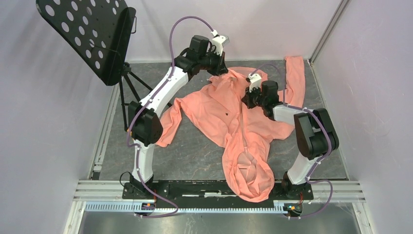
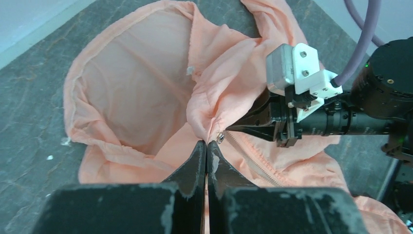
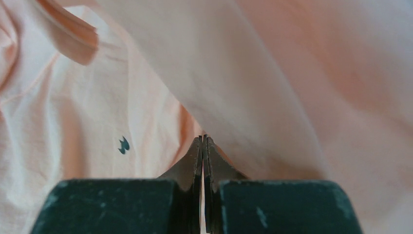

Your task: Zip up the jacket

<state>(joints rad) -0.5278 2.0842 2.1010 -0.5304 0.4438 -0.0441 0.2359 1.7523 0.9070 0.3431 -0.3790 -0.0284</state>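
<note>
The salmon-pink jacket (image 1: 219, 112) lies spread on the grey table, hood (image 1: 248, 170) toward the near edge and hem at the far side. Its paler zipper strip (image 1: 242, 131) runs down the middle, with the small dark mark (image 1: 227, 112) to its left. My left gripper (image 1: 217, 68) is shut on the hem fabric (image 2: 199, 122) at the zipper's far end. My right gripper (image 1: 247, 101) is shut, its tips at the small silver zipper pull (image 2: 220, 137) beside the open teeth (image 2: 255, 163). In the right wrist view fabric (image 3: 292, 73) drapes over the shut tips (image 3: 202, 137), near the mark (image 3: 123, 145).
A black perforated stand (image 1: 87, 34) on a tripod stands at the far left. White walls close in on three sides. A metal rail (image 1: 219, 187) carries the arm bases at the near edge. One sleeve (image 1: 294, 78) reaches the far right corner.
</note>
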